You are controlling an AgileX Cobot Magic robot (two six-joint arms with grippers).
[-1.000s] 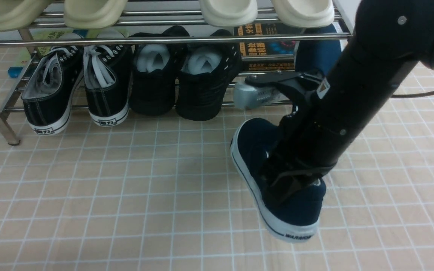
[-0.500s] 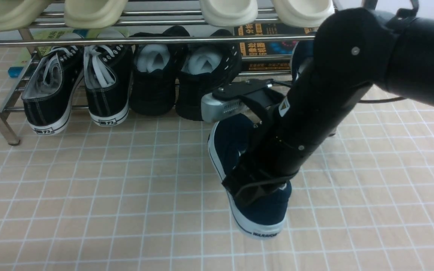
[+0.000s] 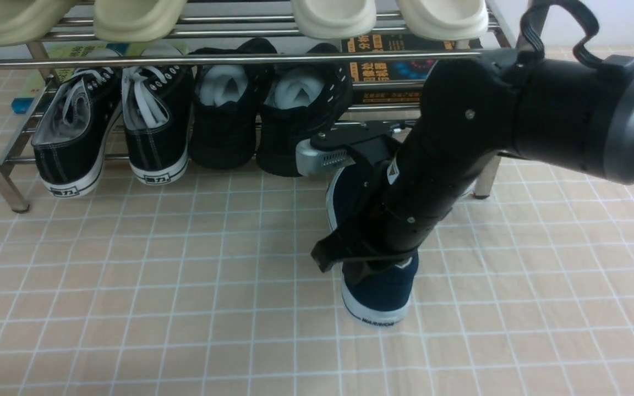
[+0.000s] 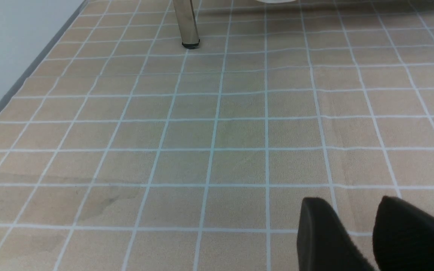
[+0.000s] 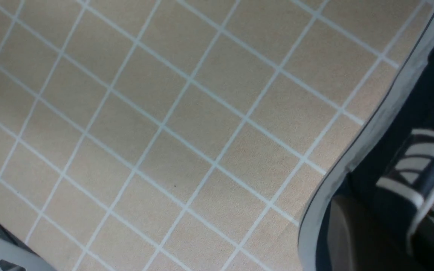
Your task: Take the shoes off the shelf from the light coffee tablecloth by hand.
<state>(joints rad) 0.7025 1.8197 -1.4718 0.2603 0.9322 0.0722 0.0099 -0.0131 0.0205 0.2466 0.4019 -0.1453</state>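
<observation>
One arm (image 3: 449, 165), the right, slants steeply down, jaws apparently clenched on the navy shoe (image 3: 380, 291).

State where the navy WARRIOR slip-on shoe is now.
The navy shoe is right of centre in the front view, over the checked tablecloth before the chrome rack, under the right arm.

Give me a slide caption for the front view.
Right gripper grips a navy shoe over the checked tablecloth, in front of the shoe rack.
</observation>
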